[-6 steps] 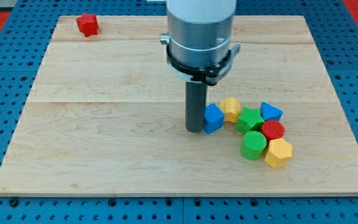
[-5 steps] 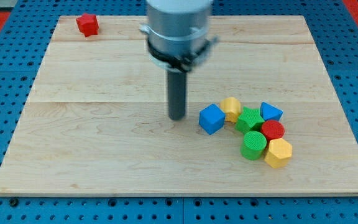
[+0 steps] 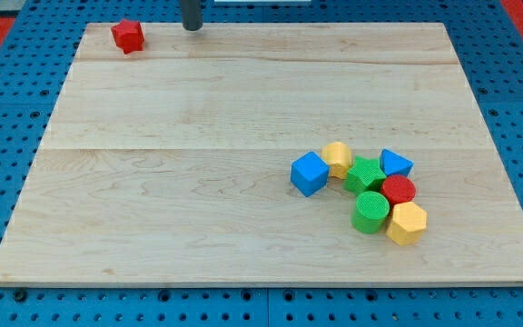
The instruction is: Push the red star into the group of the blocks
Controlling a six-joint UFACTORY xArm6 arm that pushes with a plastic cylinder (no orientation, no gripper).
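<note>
Dark rod cut off by view's top edge; my tip [image 3: 192,28] at wooden board's [image 3: 152,209] top edge, just right of small red star block [image 3: 127,35], apparently not touching. No pincer fitted. Block group [image 3: 361,189] well apart, lower right, shapes partly overlapping.

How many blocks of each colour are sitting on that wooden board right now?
Red: 2 (red star, red cylinder)
Blue: 2 (blue cube, blue triangular block)
Green: 2 (green star, green cylinder)
Yellow: 2 (yellow rounded block, yellow hexagon)
Total: 8
</note>
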